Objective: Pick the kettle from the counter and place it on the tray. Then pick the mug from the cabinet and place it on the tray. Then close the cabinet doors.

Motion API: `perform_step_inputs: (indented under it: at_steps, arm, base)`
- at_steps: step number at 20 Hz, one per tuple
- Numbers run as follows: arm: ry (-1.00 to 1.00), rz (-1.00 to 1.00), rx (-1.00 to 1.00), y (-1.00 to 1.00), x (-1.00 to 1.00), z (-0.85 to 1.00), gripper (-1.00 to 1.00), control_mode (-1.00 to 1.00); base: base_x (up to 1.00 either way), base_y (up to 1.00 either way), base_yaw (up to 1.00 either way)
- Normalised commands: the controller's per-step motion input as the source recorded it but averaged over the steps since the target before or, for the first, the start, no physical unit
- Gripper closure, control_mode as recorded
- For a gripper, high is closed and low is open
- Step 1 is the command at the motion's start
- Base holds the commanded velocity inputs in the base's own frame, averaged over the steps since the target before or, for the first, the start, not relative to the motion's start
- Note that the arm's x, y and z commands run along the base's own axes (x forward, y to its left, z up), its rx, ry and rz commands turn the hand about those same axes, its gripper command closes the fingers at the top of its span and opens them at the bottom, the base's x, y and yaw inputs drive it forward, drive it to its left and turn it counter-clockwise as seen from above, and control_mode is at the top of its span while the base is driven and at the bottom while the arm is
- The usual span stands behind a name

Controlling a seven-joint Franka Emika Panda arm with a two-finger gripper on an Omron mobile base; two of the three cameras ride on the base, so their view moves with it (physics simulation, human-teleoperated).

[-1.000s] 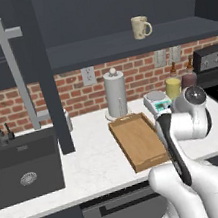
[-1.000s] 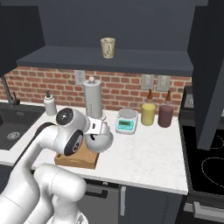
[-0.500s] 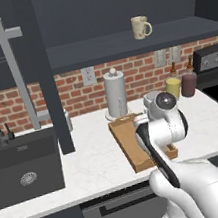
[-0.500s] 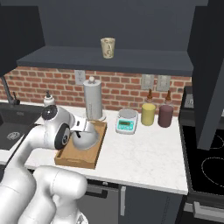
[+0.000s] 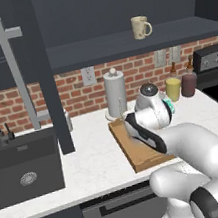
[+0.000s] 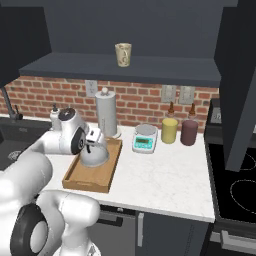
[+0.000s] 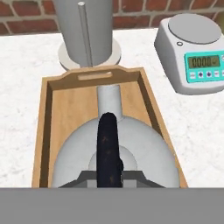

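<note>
The silver-grey kettle (image 7: 131, 148) hangs over the wooden tray (image 7: 48, 131), its spout pointing toward the tray's far end. My gripper (image 7: 108, 174) is shut on its black arched handle (image 7: 107, 140). From the right base view the kettle (image 6: 95, 156) sits low inside the tray (image 6: 85, 182) under my gripper (image 6: 94, 142); whether it touches the tray floor I cannot tell. The cream mug (image 6: 123, 54) stands on the open cabinet's dark shelf (image 6: 150, 67). In the left base view my arm hides the kettle, while the mug (image 5: 140, 27) and tray (image 5: 131, 150) show.
A steel paper-towel cylinder (image 7: 85, 30) stands just behind the tray. A white-and-teal scale (image 7: 192, 57) sits to its right, then a yellow bottle (image 6: 169, 130) and a dark-red bottle (image 6: 189, 131). An open cabinet door (image 5: 38, 72) with a bar handle hangs left, above the sink (image 5: 20, 172).
My arm has swung left with the kettle, from beside the scale to over the tray. The grip has stayed shut.
</note>
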Motion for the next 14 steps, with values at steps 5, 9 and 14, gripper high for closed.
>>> perform_step_inputs:
  at_steps: [5, 9, 14]
  arm:
    - [0.11, 0.00, 0.01, 0.11, 0.52, -0.03, 1.00, -1.00]
    - [0.00, 0.00, 0.00, 0.01, 0.38, -0.13, 1.00, -1.00]
    - [0.00, 0.00, 0.01, 0.00, 0.15, -0.17, 1.00, -1.00]
  base:
    - [0.00, 0.00, 0.00]
    - [0.00, 0.00, 0.00]
    - [0.00, 0.00, 0.00]
